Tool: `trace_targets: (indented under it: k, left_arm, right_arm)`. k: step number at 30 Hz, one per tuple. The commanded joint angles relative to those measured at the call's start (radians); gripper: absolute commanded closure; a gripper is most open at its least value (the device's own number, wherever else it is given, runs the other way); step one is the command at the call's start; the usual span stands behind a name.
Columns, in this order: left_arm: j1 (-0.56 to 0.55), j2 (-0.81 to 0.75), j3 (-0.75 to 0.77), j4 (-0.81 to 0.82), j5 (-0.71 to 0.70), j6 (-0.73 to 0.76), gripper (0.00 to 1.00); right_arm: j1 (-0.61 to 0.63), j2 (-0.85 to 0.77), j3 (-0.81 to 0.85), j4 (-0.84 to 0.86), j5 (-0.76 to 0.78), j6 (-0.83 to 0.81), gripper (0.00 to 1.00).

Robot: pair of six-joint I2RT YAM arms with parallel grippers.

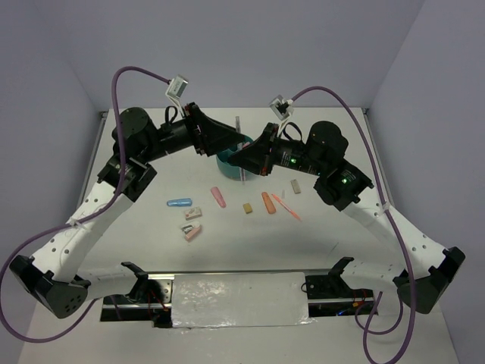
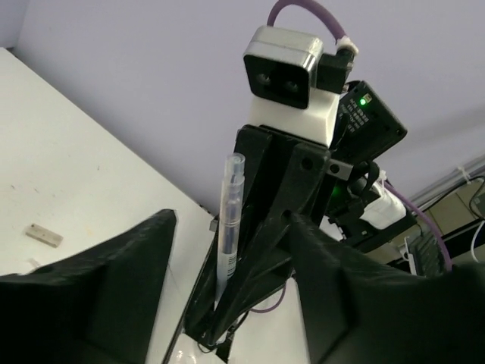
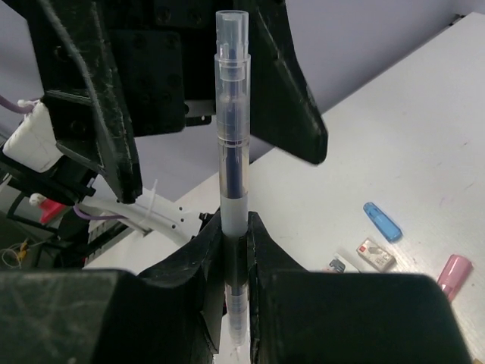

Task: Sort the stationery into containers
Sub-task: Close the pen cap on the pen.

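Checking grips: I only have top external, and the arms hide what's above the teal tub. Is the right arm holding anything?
Observer: Yes. The right wrist view shows the right gripper with its jaws shut on a clear pen, held upright.
Operator: Is the left arm on it too?
Observer: No. In the left wrist view the left gripper has its jaws open. The pen stands between them, touching neither.
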Motion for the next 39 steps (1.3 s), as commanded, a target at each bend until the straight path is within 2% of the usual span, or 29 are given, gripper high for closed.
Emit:
trace_targets:
  k: [1,3,6,10,13,21,24,25,32,33,35,36,38,39]
  left_arm:
    - [0.000,0.000,0.093,-0.059,-0.025,0.065,0.23]
    - [0.011,0.006,0.109,-0.062,-0.043,0.068,0.20]
    - [0.038,0.014,0.113,-0.012,-0.032,0.036,0.21]
    - [0.045,0.032,0.121,0.008,-0.022,0.019,0.28]
    - [0.045,0.044,0.117,0.022,-0.014,0.005,0.36]
    - [0.046,0.037,0.060,0.120,0.003,-0.053,0.41]
    - [0.045,0.032,0.054,0.131,0.006,-0.056,0.46]
    - [0.045,0.029,0.054,0.130,0.006,-0.053,0.52]
    - [0.043,0.028,0.026,0.128,0.041,-0.055,0.72]
    - [0.041,0.029,0.017,0.127,0.047,-0.053,0.79]
    - [0.031,0.026,0.011,0.119,0.047,-0.046,0.85]
    - [0.023,0.023,0.008,0.095,0.046,-0.026,0.92]
    - [0.003,0.015,0.006,0.050,0.032,-0.001,1.00]
    - [-0.001,0.012,-0.009,0.036,0.032,0.008,1.00]
  right_arm:
    - [0.006,-0.013,0.028,0.044,-0.016,-0.018,1.00]
    - [0.008,-0.014,0.023,0.044,-0.026,-0.018,1.00]
    - [0.008,-0.023,0.006,0.041,-0.036,-0.018,1.00]
    - [0.008,-0.039,0.001,0.018,-0.037,-0.027,1.00]
    - [0.009,-0.040,0.011,-0.021,-0.039,-0.044,1.00]
    - [0.009,-0.026,0.017,-0.039,-0.036,-0.051,1.00]
    - [0.008,-0.017,0.021,-0.045,-0.036,-0.050,1.00]
    - [0.009,-0.013,0.026,-0.050,-0.034,-0.051,1.00]
    - [0.008,0.013,0.066,-0.075,-0.031,-0.056,1.00]
    - [0.009,0.024,0.089,-0.085,-0.030,-0.058,1.00]
    - [0.008,0.039,0.121,-0.101,-0.030,-0.067,1.00]
    - [0.006,0.058,0.156,-0.120,-0.028,-0.079,1.00]
    - [0.009,0.073,0.190,-0.133,-0.020,-0.090,1.00]
    - [0.006,0.092,0.236,-0.150,-0.017,-0.111,1.00]
